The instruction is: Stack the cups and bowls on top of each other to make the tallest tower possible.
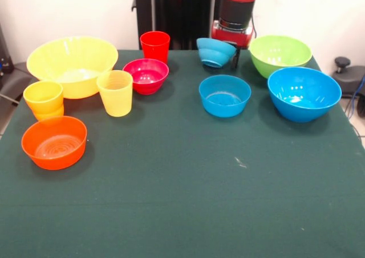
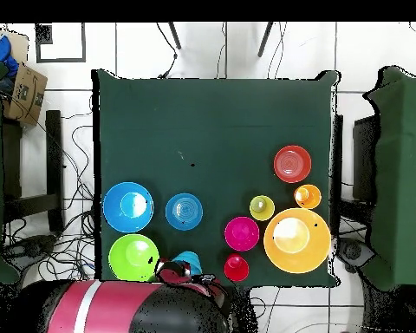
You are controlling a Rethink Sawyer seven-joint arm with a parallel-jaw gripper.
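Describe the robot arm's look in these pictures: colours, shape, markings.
The arm is a thick round column: a glossy red section on top, a black ribbed band below it, then a red block at the wrist. In the overhead view it shows as a bulky red and black body with a pale stripe across the red. A thin dark cable on it is visible.

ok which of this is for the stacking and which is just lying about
Job: red cup, yellow cup, orange-yellow cup, large yellow bowl, magenta bowl, orange bowl, lime green bowl, large blue bowl, small blue bowl, tilted blue bowl.
Lying about: cardboard box, floor cables.
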